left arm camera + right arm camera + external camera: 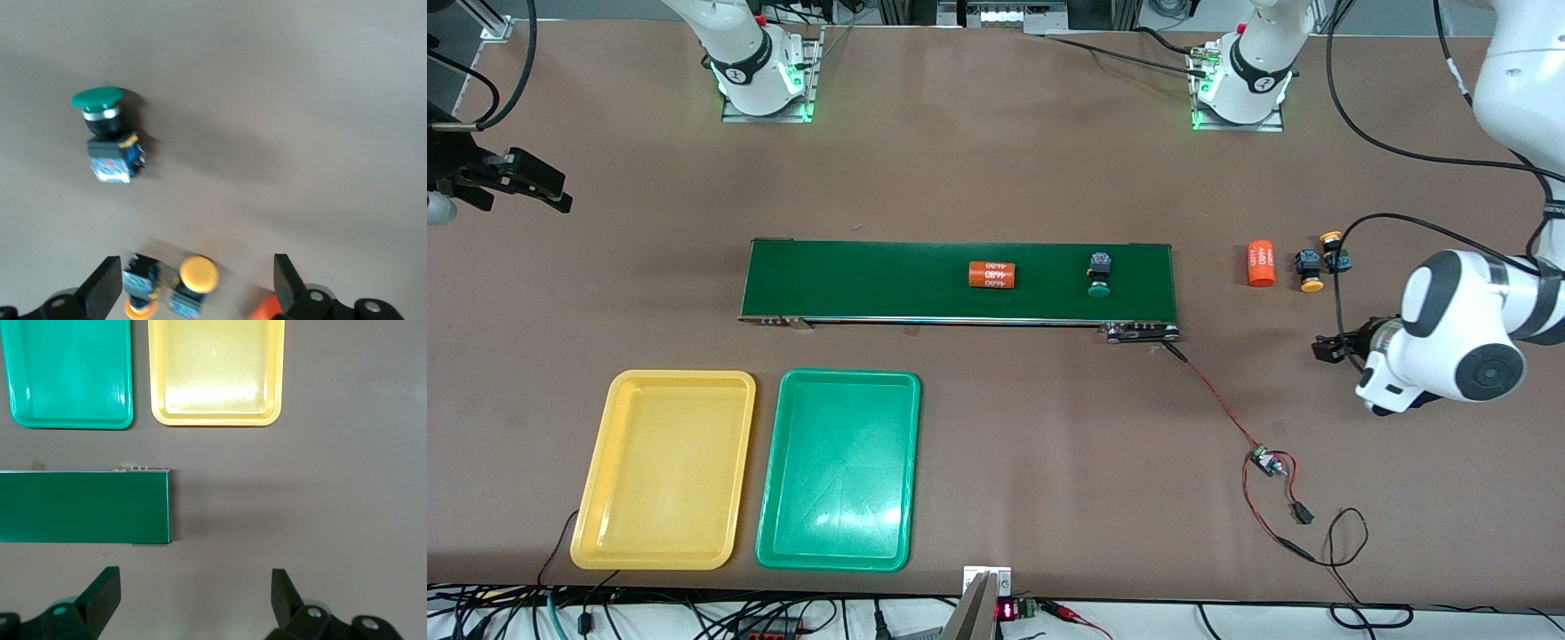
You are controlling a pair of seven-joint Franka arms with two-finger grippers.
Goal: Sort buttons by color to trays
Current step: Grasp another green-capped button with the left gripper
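Trays (667, 551) hug near table edge (1138, 591); both jaws spread.

Beneath the left pincer (193, 290), an orange cylinder (263, 308) and one yellow-capped button (139, 293) are cut off and blurred.

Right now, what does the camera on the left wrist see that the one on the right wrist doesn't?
Only the left wrist view: a green-capped button, two yellow-capped buttons and an orange cylinder at the edge, with the left gripper open over the yellow pair. Only the right wrist view: the green tray, the yellow tray and one end of the dark green belt, with the right gripper open over the table beside that end. Both: the same brown table surface.
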